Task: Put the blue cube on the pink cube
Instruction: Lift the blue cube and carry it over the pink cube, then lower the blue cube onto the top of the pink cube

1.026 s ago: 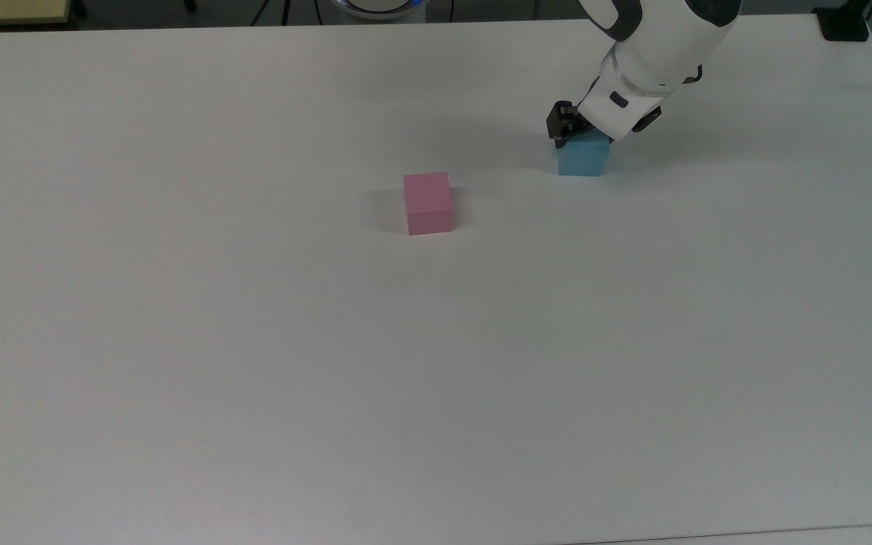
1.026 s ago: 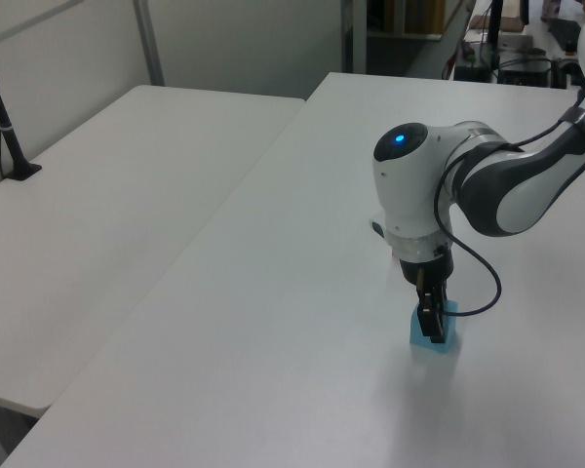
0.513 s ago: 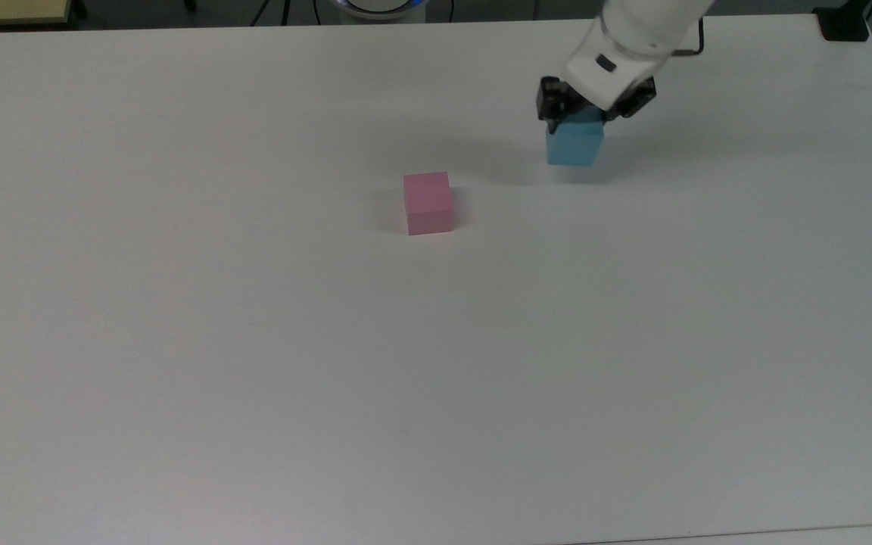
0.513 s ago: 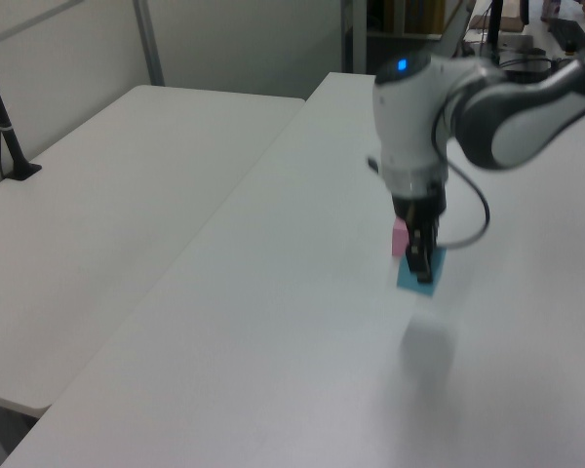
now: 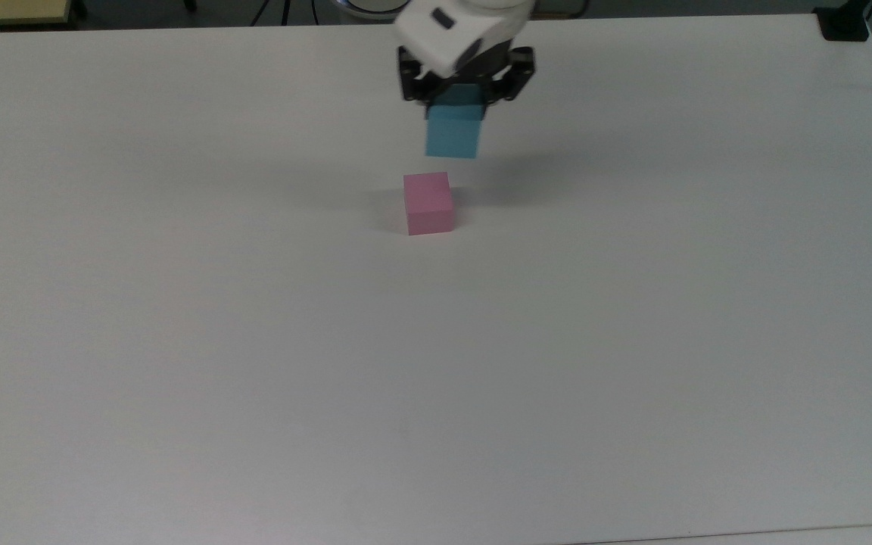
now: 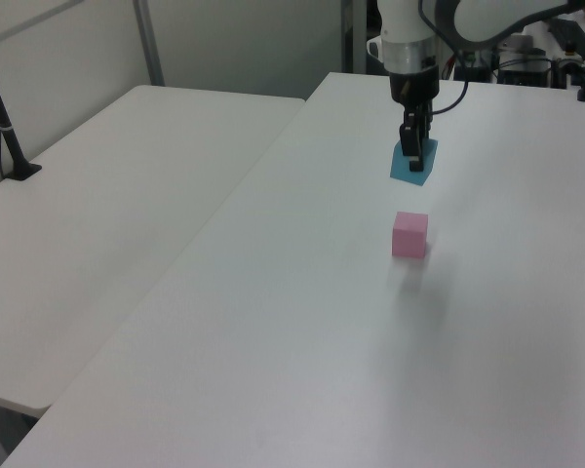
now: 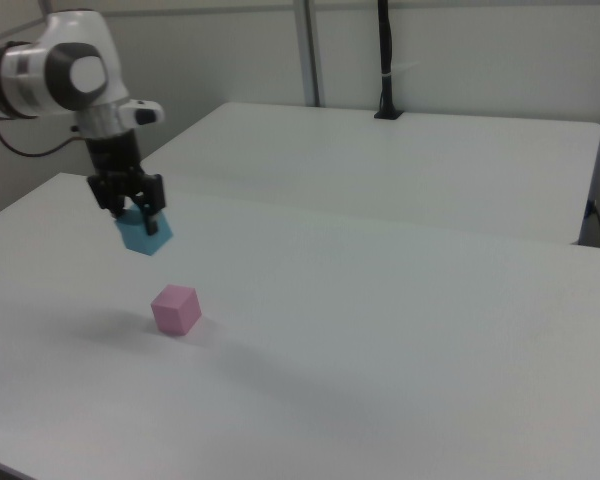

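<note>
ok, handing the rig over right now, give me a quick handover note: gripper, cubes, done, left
Gripper: shut on the blue cube, holding it in the air, clear of the table.
Pink cube: sits alone on the table, nothing on it.
Blue cube hangs above and to one side of the pink cube; in the right view it is up and toward the right view's left.
Done: blue cube grasped and lifted.
Left: centre it over the pink cube, lower it onto the top face, open the fingers, retreat.
</note>
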Action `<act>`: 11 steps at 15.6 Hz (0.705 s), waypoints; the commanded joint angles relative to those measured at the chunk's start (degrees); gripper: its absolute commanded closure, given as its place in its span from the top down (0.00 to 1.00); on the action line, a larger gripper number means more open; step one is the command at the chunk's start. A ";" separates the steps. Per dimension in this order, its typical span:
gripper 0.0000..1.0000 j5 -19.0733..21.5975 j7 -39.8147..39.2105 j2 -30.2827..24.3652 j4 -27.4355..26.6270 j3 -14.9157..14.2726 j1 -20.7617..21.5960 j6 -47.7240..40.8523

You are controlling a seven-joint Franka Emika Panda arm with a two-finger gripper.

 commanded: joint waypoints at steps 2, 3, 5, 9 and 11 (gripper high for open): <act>0.03 0.50 -5.06 3.51 0.25 -0.63 -2.88 2.20; 0.03 0.32 -5.85 3.86 -0.62 -0.63 -3.05 2.82; 0.04 0.32 -8.04 4.21 -2.90 -0.63 -2.97 3.61; 0.04 0.49 -8.32 5.88 -4.14 -0.54 -2.35 6.95; 0.06 0.49 -8.75 7.29 -4.75 -0.54 -2.44 7.65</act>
